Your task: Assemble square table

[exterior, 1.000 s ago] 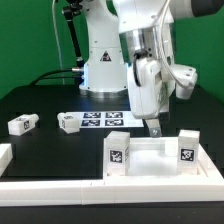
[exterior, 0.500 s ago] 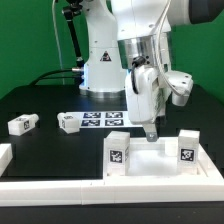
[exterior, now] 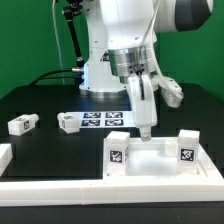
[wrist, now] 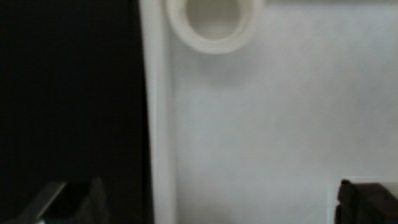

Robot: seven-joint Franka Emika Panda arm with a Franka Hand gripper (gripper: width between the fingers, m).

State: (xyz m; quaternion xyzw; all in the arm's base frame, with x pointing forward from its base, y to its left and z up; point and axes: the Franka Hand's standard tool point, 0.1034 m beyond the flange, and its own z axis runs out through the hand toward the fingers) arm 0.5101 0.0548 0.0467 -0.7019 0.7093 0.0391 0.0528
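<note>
The square table top (exterior: pixel 152 163) lies at the front of the black table, and two white tagged legs (exterior: pixel 117 154) (exterior: pixel 186 151) stand upright on it at its corners. My gripper (exterior: pixel 143 128) hangs just above its far edge, open and empty. In the wrist view the white top (wrist: pixel 267 120) fills the space between my open fingertips (wrist: pixel 71 200), with a round socket (wrist: pixel 217 24) ahead of my gripper (wrist: pixel 221 205). Two loose tagged legs (exterior: pixel 20 124) (exterior: pixel 67 123) lie at the exterior view's left.
The marker board (exterior: pixel 102 119) lies behind the top, near the robot base (exterior: pixel 100 70). White border rails run along the front (exterior: pixel 100 187) and at the exterior view's left (exterior: pixel 5 155).
The wrist has turned and the gripper has shifted slightly to the exterior view's left and down toward the top's far edge. The jaws stayed open. The parts have not moved.
</note>
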